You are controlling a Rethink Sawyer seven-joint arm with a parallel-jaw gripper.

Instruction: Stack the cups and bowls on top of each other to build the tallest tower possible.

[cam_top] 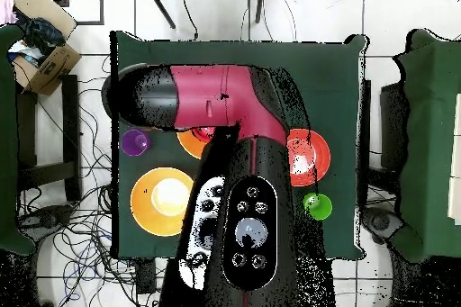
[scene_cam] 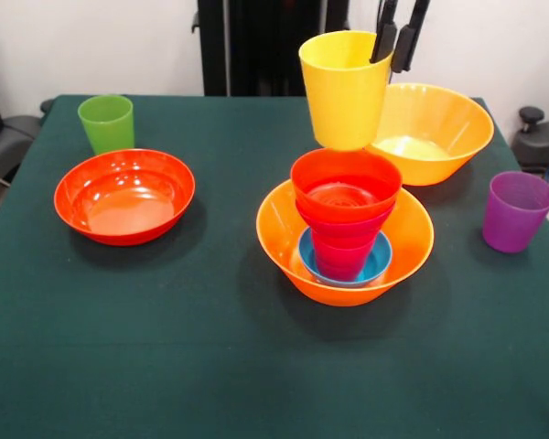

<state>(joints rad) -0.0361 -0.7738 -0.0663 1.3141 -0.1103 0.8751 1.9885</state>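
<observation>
My gripper (scene_cam: 395, 46) pinches the rim of the smooth yellow plastic cup (scene_cam: 344, 89), jaws clenched on its wall. It hangs above the nested tower (scene_cam: 345, 219) in the large orange bowl (scene_cam: 412, 240), slightly toward one o'clock.

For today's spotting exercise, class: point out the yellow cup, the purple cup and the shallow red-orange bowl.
yellow cup (scene_cam: 343, 91), front view, on the middle of its outer wall.
purple cup (scene_cam: 515, 214), front view, on its side wall below the rim.
shallow red-orange bowl (scene_cam: 123, 196), front view, on its inner floor.
</observation>
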